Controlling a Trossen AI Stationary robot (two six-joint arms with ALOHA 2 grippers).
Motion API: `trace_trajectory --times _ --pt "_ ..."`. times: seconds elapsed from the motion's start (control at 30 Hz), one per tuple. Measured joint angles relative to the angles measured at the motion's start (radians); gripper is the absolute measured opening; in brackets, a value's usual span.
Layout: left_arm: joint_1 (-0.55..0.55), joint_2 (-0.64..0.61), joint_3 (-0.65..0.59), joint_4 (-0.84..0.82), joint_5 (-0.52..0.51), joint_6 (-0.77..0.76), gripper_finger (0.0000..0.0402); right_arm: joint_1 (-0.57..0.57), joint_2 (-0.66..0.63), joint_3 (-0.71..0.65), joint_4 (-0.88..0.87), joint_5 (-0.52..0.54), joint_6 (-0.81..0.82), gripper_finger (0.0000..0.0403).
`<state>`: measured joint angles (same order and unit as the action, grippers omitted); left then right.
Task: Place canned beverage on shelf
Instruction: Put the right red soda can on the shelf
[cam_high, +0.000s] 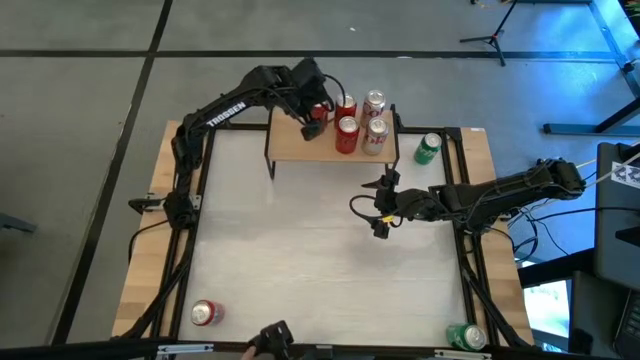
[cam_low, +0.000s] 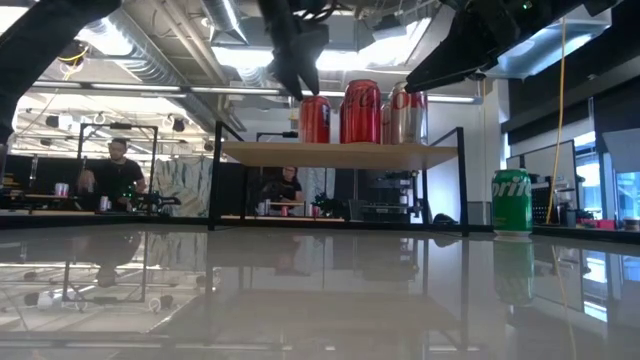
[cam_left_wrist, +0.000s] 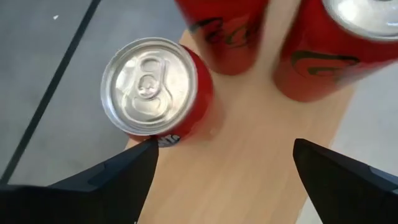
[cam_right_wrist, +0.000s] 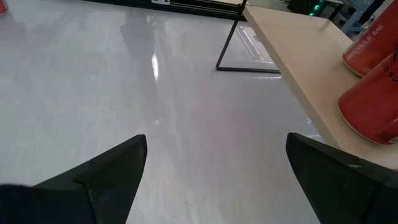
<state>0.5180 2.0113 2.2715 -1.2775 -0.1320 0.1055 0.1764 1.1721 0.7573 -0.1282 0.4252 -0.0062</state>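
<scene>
Low light-wood shelf on thin black legs (cam_high: 300, 145) at the table's far edge carries 5 cans: 4 clustered right of centre, plus 1 red aluminium can (cam_high: 318, 113) at their left. Left gripper (cam_high: 305, 98) hovers just above that can, jaws spread, clear of it (looks just placed). Off-shelf: green can (cam_high: 428, 148), red can (cam_high: 206, 313), green can (cam_high: 467, 337). Right gripper (cam_high: 383, 205) waits mid-table, open, empty.

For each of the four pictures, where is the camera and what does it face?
High: above, facing down; both arms, shelf.
Low: table height, facing the room; shelf, green can.
Left wrist: over the shelf, red can; open left gripper.
Right wrist: over the table; open right gripper.
All show the shelf.
</scene>
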Motion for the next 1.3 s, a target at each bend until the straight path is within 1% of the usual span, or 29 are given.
trace_trajectory --times 0.07,0.3,0.43,0.67,0.77,1.3 --pt "-0.008 -0.002 0.0 -0.004 -0.021 -0.005 0.0361 0.0 0.0 0.0 0.0 0.0 -0.002 0.0381" --pt "-0.003 -0.013 0.0 0.008 -0.102 -0.141 0.0361 0.0 0.0 0.0 -0.001 0.0 -0.002 0.0381" --pt "0.007 -0.013 0.0 0.069 -0.152 -0.207 0.0361 0.0 0.0 0.0 -0.003 0.0 -0.002 0.0381" --pt "0.012 -0.013 0.0 0.187 -0.156 -0.211 0.0361 0.0 0.0 0.0 -0.004 0.0 -0.003 0.0381" --pt "0.012 -0.013 -0.001 0.219 -0.157 -0.183 0.0361 0.0 0.0 0.0 -0.003 0.0 -0.003 0.0381" --pt "0.024 -0.012 -0.124 0.314 -0.164 -0.209 0.0361 0.0 0.0 0.0 0.0 0.0 -0.003 0.0381"
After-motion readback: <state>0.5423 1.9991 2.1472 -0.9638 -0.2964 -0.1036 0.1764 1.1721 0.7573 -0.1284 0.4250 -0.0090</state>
